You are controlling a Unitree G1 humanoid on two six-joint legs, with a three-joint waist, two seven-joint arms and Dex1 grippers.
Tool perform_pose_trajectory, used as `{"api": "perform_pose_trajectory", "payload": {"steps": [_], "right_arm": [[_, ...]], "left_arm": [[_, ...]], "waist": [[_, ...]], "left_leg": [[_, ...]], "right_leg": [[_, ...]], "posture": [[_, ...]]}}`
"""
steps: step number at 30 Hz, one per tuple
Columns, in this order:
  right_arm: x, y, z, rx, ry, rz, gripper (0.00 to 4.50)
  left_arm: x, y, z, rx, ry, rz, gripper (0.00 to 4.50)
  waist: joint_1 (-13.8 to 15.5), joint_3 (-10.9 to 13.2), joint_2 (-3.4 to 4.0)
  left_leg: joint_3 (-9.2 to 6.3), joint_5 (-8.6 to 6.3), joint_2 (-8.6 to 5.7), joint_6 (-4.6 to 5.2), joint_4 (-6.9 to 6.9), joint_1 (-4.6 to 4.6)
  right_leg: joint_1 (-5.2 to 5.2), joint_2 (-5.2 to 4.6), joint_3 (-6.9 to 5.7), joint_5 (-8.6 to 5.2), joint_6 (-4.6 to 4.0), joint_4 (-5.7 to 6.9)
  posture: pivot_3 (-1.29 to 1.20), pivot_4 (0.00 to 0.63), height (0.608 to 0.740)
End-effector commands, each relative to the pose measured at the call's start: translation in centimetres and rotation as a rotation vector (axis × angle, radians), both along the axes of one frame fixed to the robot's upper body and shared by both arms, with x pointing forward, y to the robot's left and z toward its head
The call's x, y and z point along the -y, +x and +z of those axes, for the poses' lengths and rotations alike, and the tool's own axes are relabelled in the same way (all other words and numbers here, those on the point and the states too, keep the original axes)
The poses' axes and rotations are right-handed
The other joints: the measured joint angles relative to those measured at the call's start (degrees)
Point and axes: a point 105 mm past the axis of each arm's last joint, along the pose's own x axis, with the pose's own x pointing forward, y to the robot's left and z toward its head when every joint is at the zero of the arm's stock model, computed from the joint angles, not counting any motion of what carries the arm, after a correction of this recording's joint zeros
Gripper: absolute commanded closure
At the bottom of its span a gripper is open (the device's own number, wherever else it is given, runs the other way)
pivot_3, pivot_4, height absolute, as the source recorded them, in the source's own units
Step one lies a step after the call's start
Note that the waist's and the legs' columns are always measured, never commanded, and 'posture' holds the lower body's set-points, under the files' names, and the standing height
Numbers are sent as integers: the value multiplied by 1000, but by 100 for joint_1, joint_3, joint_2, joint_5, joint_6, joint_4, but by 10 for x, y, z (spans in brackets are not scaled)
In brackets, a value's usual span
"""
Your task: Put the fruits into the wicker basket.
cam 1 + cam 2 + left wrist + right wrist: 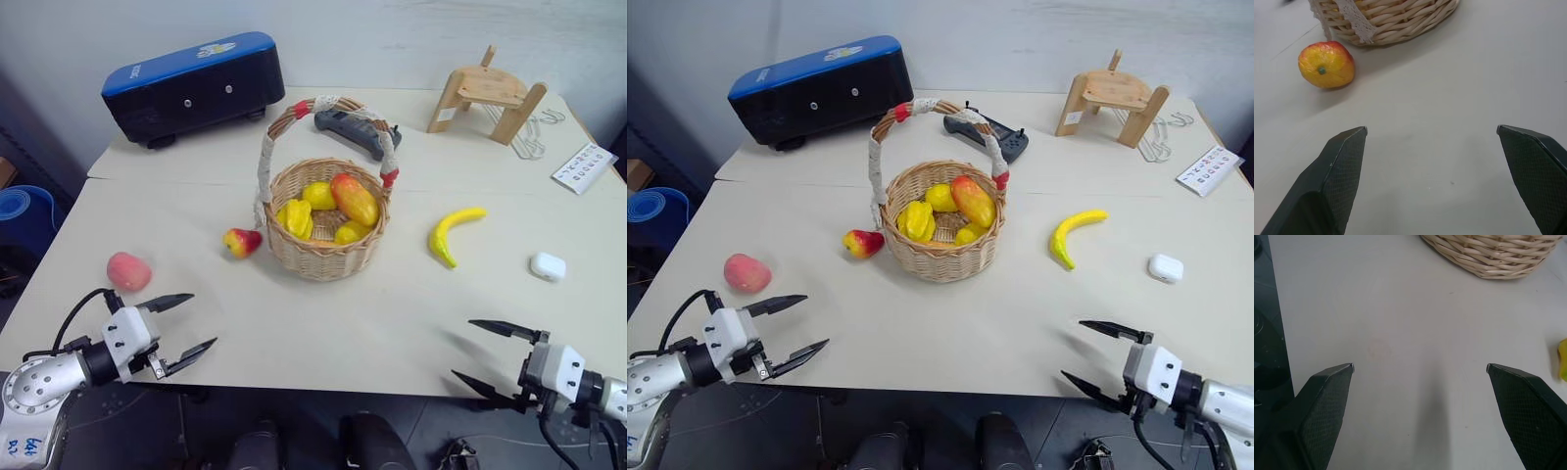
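The wicker basket (323, 240) stands mid-table and holds several fruits: yellow ones (296, 217) and an orange-red one (355, 199). A small red-and-yellow apple-like fruit (242, 241) lies just left of it, touching or nearly touching the weave. A pink peach (128, 271) rests near the left edge, and a yellow banana (453, 234) lies right of the basket. My left gripper (188, 323) hovers open at the front left, below the peach. My right gripper (483, 355) hangs open at the front right, with nothing between its fingers.
A small white oval case (548, 265) lies right of the banana. At the back stand a blue-topped black box (194, 86), a dark controller (356, 129), a wooden stand (487, 93) and a card (584, 166). The table's front edge (323, 387) runs just behind both grippers' fingertips.
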Motion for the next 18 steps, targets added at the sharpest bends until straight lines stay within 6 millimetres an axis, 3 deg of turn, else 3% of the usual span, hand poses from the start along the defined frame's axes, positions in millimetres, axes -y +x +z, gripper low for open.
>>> {"api": "perform_pose_trajectory", "payload": {"steps": [1,12,15,18], "right_arm": [[1,3,3,19,12,-9,0],[-7,14,5,12,82,-2,0],[-16,16,6,11,98,24,0],[-36,19,21,70,184,95,0]], "left_arm": [[6,-4,7,12,-3,-32,35],[11,-17,13,-156,-183,-76,35],[8,-19,14,-180,-206,-56,35],[-2,-19,15,-177,-237,16,35]], "waist": [[0,0,0],[-4,0,0],[-4,0,0],[-5,0,0]], "left_leg": [[0,0,0,0,0,0],[-1,1,0,-1,5,2],[-2,1,1,-1,5,2],[-2,1,1,-2,7,3]], "right_leg": [[0,0,0,0,0,0],[0,0,0,0,0,9],[0,0,0,0,0,9],[0,0,0,0,0,14]], "posture": [[0,150,740],[0,150,740],[0,150,740],[0,150,740]]}}
